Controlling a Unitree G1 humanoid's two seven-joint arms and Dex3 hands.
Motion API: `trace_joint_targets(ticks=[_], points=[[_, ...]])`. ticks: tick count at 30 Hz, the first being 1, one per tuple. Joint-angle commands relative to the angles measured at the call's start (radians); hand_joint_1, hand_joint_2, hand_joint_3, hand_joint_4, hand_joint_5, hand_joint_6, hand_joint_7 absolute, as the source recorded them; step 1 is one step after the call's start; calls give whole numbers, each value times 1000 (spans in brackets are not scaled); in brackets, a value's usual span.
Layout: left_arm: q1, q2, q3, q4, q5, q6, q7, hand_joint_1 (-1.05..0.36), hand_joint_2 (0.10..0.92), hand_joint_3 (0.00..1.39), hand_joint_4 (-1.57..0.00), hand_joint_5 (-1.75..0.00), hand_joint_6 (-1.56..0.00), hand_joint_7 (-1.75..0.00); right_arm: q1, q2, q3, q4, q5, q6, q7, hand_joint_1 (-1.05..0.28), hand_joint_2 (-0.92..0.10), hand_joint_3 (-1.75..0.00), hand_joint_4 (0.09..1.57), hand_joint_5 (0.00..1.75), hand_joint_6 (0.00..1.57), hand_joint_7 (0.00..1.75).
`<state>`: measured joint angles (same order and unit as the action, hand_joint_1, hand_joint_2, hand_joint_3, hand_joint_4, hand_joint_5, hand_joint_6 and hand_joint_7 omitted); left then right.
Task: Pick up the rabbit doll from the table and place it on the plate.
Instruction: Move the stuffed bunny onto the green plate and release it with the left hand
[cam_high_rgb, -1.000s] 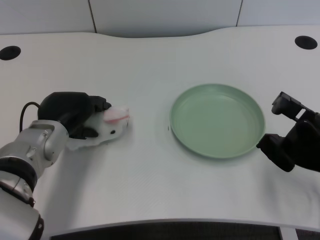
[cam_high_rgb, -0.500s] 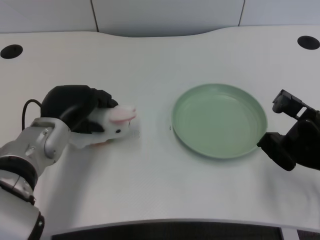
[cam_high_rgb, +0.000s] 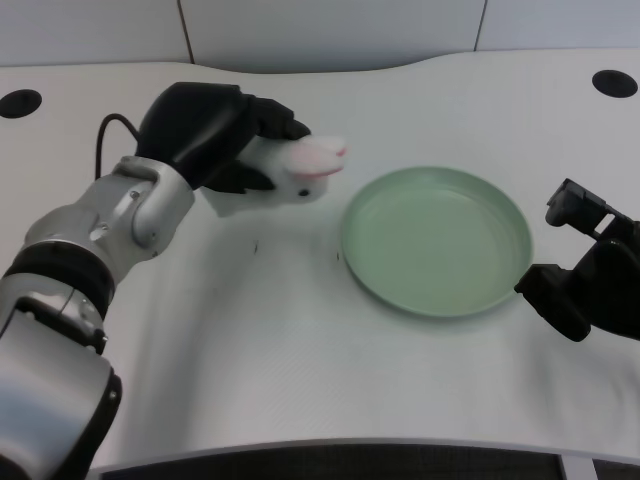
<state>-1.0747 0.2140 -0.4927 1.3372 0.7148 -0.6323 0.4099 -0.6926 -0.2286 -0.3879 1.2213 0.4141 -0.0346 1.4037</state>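
So we've got the rabbit doll (cam_high_rgb: 290, 172) wrapped up in our left hand (cam_high_rgb: 215, 130), fingers curled over its back with the pink-eared head poking out toward the right. It looks lifted clear of the table (cam_high_rgb: 300, 330), hanging just left of the green plate (cam_high_rgb: 436, 296) but not over it yet. The plate has nothing in it, so the carry seems maybe one-third done, and the rest of it plus the drop is what's left.

What could bite us from here:

- The doll is soft, so the grip is squishing plush rather than clamping anything firm. If we swing across too fast it could slide out head-first and land short of the rim.
- We can't really tell how much of the body is tucked under the fingers, since the hand hides most of it. If it's only a shallow hold, that makes the slip more likely.
- Letting go too early, near the plate's left edge, could leave the rabbit draped half on the rim, half on the table.
- Coming in too low, we might bump the rim and shove the plate sideways.
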Motion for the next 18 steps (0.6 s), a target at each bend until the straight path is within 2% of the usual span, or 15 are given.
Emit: trace_joint_targets(ticks=[1, 6, 10, 11, 12, 15, 16, 18], points=[[-42, -28, -28, -3, 26, -24, 21, -111, 874, 1, -638, -1287, -1207, -69, 13, 1, -10, -3, 10, 5, 1, -674, -917, -59, 1073, 1746, 851, 1746], [-65, -82, -50, 5, 41, -21, -3, -134, 872, 2, -701, -1234, -1230, -86, 12, 11, -12, -10, 13, 4, 4, -649, -921, -57, 1066, 1746, 834, 1746], [-64, -137, -75, 13, 50, -21, -18, -112, 891, 3, -599, -1469, -1205, -148, 12, 18, -13, -14, 15, 15, 13, -660, -918, -43, 1075, 1746, 861, 1746], [-62, -152, -82, 15, 53, -24, -25, -105, 889, 3, -594, -1497, -1169, -245, 12, 21, -15, -16, 17, 16, 16, -658, -918, -40, 1076, 1746, 863, 1746], [-62, -161, -88, 17, 55, -26, -28, -102, 877, 2, -615, -1462, -1098, -372, 13, 23, -16, -17, 19, 17, 18, -655, -917, -37, 1076, 1746, 864, 1746], [-59, -197, -113, 22, 72, -17, -47, -130, 879, 4, -634, -1380, -1026, -456, 12, 29, -20, -21, 24, 32, 27, -637, -912, -28, 1070, 1746, 841, 1746], [-57, -210, -122, 24, 79, -15, -50, -146, 886, 6, -643, -1337, -1011, -459, 12, 32, -20, -24, 23, 23, 29, -633, -914, -28, 1069, 1746, 834, 1746], [-51, -228, -138, 27, 92, -14, -42, -167, 897, 7, -656, -1275, -997, -446, 10, 34, -18, -28, 20, 20, 30, -646, -913, -29, 1076, 1746, 842, 1746]])
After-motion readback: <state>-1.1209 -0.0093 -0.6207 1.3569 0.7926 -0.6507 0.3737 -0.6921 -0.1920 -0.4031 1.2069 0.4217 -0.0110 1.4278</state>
